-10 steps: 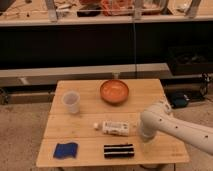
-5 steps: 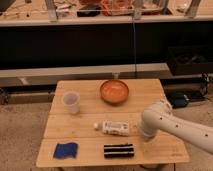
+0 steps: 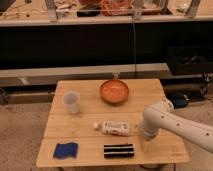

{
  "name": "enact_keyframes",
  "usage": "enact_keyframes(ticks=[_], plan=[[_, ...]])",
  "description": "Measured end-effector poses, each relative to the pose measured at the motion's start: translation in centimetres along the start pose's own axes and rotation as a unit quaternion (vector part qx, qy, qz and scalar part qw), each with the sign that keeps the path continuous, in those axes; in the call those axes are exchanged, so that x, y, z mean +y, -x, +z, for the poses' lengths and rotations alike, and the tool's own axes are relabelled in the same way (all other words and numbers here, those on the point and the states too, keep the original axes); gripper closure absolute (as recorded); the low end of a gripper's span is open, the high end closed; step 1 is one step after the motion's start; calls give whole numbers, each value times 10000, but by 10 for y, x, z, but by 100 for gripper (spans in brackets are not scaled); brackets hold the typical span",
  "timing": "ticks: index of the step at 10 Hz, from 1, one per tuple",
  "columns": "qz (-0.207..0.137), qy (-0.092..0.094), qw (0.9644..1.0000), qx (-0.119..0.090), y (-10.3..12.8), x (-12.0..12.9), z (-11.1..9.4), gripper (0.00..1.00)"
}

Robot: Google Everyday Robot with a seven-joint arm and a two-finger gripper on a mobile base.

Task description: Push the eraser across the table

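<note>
The eraser (image 3: 119, 150), a small flat black block with thin pale stripes along its length, lies flat near the front edge of the light wooden plank table (image 3: 87, 136), long side parallel to that edge, about midway across. The gripper (image 3: 145, 144) hangs just right of it, apart.

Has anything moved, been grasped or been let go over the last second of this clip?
Only the arm has moved, slightly to the right. The gripper hangs over the front right of the table, just right of the eraser and seemingly clear of it, jaws open, holding nothing. The eraser, white bottle, blue pad, cup and bowl lie where they were.
</note>
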Motion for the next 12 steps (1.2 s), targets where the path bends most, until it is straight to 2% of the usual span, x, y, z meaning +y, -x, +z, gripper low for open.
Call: enact_keyframes(ticks=[12], plan=[[19, 190, 9997, -126, -9, -4, -3, 20]])
